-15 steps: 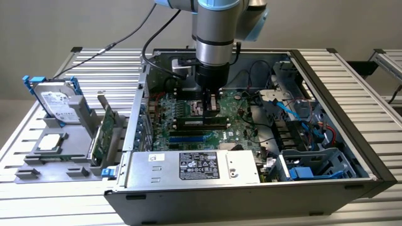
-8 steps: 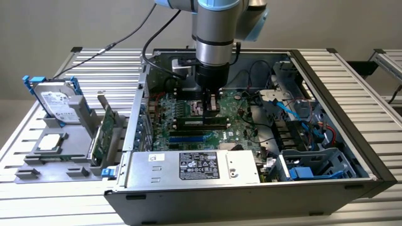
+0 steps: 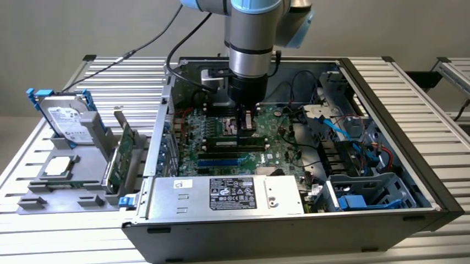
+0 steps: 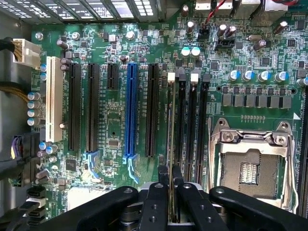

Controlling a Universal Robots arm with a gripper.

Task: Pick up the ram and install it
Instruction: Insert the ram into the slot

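Note:
The ram (image 4: 171,125) appears edge-on as a thin green strip running along the outermost of the black memory slots (image 4: 191,125). My gripper (image 4: 171,175) is shut on its near end, one black finger on each side. Whether the stick sits fully in the slot or hovers just above it, I cannot tell. In the exterior view the gripper (image 3: 246,125) points straight down into the open computer case, low over the motherboard (image 3: 220,159) and right over the memory slots (image 3: 235,144).
The CPU socket (image 4: 250,163) lies beside the memory slots, with a blue expansion slot (image 4: 131,110) and black ones on the other side. The power supply (image 3: 228,195) and drive cage (image 3: 367,192) line the case. Outside stand a hard drive (image 3: 66,118) and a bracketed green card (image 3: 121,157).

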